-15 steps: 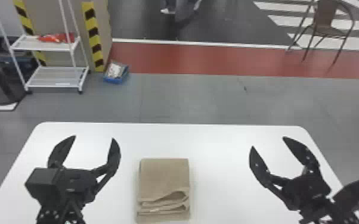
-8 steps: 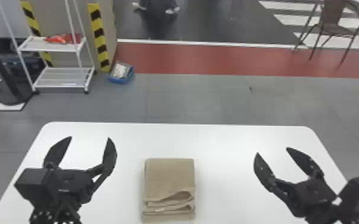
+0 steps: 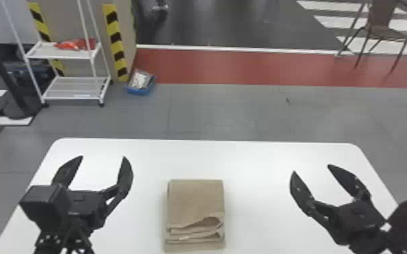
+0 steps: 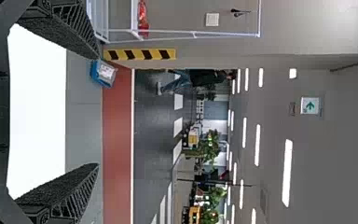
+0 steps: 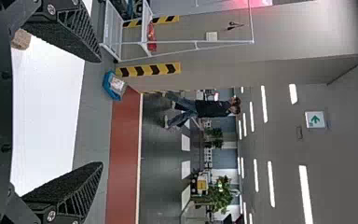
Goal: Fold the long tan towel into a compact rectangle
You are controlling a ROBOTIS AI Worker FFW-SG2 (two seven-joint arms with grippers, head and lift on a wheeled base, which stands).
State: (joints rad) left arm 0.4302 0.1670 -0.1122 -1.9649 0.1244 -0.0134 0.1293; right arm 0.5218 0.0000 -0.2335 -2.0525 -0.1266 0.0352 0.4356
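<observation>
Head view: tan towel (image 3: pixel 195 199) lies flat on the white counter (image 3: pixel 257 169), between the two hands and apart from both. Form: compact, roughly rectangular stack, smooth on top at its far part. Several layers show toward the near end; there the upper layer bends into a loose, open loop on the right side. Lowest layer extends a little past those above it at the near end.

Left hand (image 3: pixel 103 156): wide, its two black fingers well apart, over the left part of the counter. Left wrist view agrees: fingers come in from two sides with a broad gap between them.

Right hand (image 3: pixel 311 168): also wide, over the right part of the counter, tilted inward toward the towel's side. Right wrist view: same broad gap; a small piece of the towel shows beside one finger, farther off on the counter.

Surroundings: white shelf rack (image 3: pixel 72 88) on the floor beyond the counter, at left, with a red item (image 3: pixel 74 44) on its upper shelf. Blue bin (image 3: pixel 140 90) near the rack. Brown chair (image 3: pixel 382 33) at far right.
</observation>
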